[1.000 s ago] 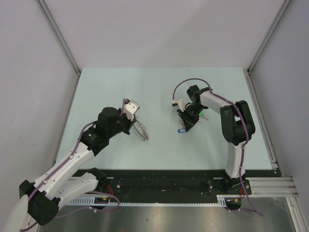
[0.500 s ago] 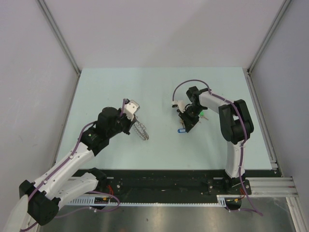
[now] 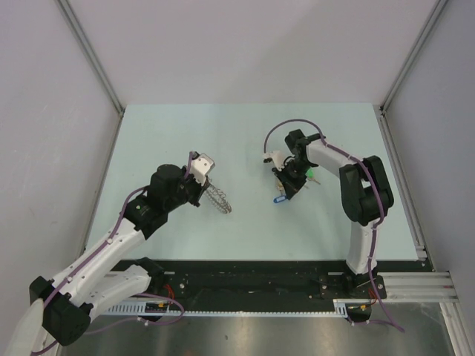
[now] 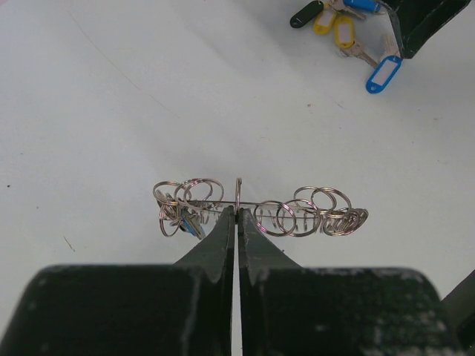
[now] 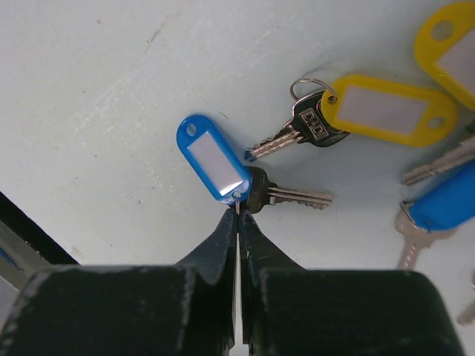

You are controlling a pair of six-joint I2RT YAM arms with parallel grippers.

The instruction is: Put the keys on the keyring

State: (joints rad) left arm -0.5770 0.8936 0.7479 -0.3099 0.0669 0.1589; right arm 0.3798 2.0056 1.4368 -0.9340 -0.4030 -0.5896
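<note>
Your left pincer (image 4: pixel 237 216) is closed on the keyring (image 4: pixel 297 215). The two fingers meet on the wire near the middle of the ring. You see the ring edge-on there, stretched out to both sides of the tips, with its small wire loops standing along it. Among the loops on the left side there is a small blue piece (image 4: pixel 189 225); what it is, I cannot tell. From the top camera the keyring (image 3: pixel 217 199) sits at the end of the left pincer (image 3: pixel 204 191), over the left half of the pale surface (image 3: pixel 223 133). It does not touch the surface.

Your right pincer (image 5: pixel 237 215) is closed too. Its tips come together on the thin small ring that joins the black-headed key (image 5: pixel 286 195) to its blue tag (image 5: pixel 214 167). The tag and the key lie flat on the surface, the tag pointing to the upper left and the blade to the right. Just beside them lies a key with a yellow tag (image 5: pixel 386 110), its blade tip near the blue tag. More keys are cut by the right edge of this view.

In the left wrist view the other keys (image 4: pixel 343 33) lie in a small group far behind the keyring, with black, yellow and blue heads. The group and the keyring are well apart.
</note>
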